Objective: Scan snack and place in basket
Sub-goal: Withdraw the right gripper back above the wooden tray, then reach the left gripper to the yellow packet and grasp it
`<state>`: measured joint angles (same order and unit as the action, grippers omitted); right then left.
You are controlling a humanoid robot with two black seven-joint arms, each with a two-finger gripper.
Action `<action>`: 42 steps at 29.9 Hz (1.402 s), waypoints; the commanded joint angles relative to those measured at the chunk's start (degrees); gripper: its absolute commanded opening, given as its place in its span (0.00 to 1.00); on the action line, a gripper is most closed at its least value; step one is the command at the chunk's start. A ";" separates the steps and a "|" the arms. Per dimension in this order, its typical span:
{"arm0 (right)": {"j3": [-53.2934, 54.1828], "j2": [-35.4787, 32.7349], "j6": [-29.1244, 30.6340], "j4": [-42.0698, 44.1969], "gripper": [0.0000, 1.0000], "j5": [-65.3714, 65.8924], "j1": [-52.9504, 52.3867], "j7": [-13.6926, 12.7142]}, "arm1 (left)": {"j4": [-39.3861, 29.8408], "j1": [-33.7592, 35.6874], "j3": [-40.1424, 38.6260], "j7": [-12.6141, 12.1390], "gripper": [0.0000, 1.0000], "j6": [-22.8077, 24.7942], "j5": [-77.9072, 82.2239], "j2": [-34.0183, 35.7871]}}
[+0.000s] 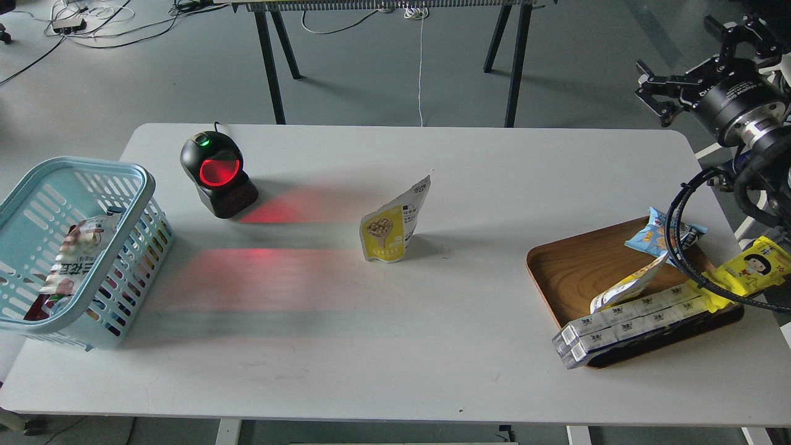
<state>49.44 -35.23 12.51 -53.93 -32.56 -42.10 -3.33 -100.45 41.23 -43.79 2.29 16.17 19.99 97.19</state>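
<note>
The snack (392, 225) is a yellow-fronted pouch with a round picture of pale nuts and a white printed back. It stands upright near the middle of the white table. The light blue slotted basket (133, 272) sits at the table's left edge and holds a red and white packet (77, 253). My right gripper (683, 59) hangs in the air beyond the table's far right corner, open and empty, far from the snack. My left gripper is out of view.
A black scanner (216, 173) with a red glowing window stands back left and throws red light on the table. A brown wooden tray (575, 266) at the right holds a small blue packet (661, 235), a long yellow cartoon-face packet (751, 269), a pale pouch (627, 287) and white boxes (636, 321).
</note>
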 commanded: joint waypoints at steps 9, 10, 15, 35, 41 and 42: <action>0.13 1.13 6.30 1.29 0.97 -0.13 4.92 -0.01 | -0.44 7.37 -0.33 -1.06 1.00 9.14 23.74 -7.16; 0.13 1.21 6.30 1.29 0.97 -0.13 5.53 -0.01 | -0.44 8.42 -0.24 -1.23 1.00 9.67 28.05 -9.97; 0.22 0.95 6.48 1.29 0.98 0.04 6.77 -0.01 | -0.44 9.57 -0.15 -3.34 1.00 11.83 45.47 -22.55; 0.75 0.86 5.86 1.02 0.98 0.13 6.59 0.08 | -0.44 9.14 8.99 -16.95 1.00 11.83 78.71 -54.46; 0.75 0.86 5.86 1.02 0.98 0.13 6.50 0.08 | -0.44 9.13 12.67 -24.95 0.99 11.83 79.42 -62.81; 0.75 0.86 5.86 1.11 0.98 0.13 6.50 0.08 | -0.44 9.40 13.81 -25.75 0.98 11.83 79.50 -63.69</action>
<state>50.21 -34.30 18.36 -52.88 -32.43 -35.60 -3.24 -100.90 50.30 -32.77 -20.11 28.00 99.21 36.69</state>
